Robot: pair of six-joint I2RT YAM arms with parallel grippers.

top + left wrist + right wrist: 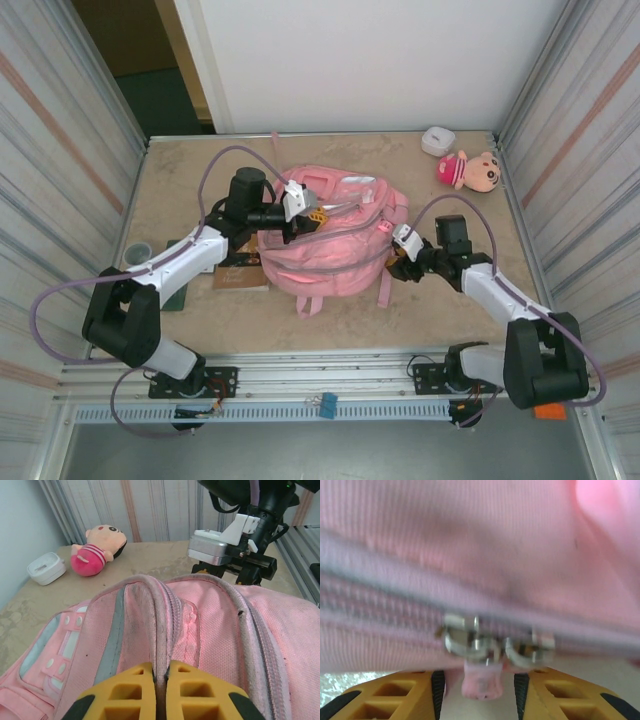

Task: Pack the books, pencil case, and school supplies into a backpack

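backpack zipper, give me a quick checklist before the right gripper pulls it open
1. Left gripper pinching a ridge of the backpack: ok.
2. Pink zipper tab between the right gripper fingers: ok.
3. Right gripper closed on the tab: not ok, gaps on both sides.
4. Zipper sliders together, zip shut: ok, though blurred.
5. Book waiting on the table beside the backpack: ok, partly under the left arm.
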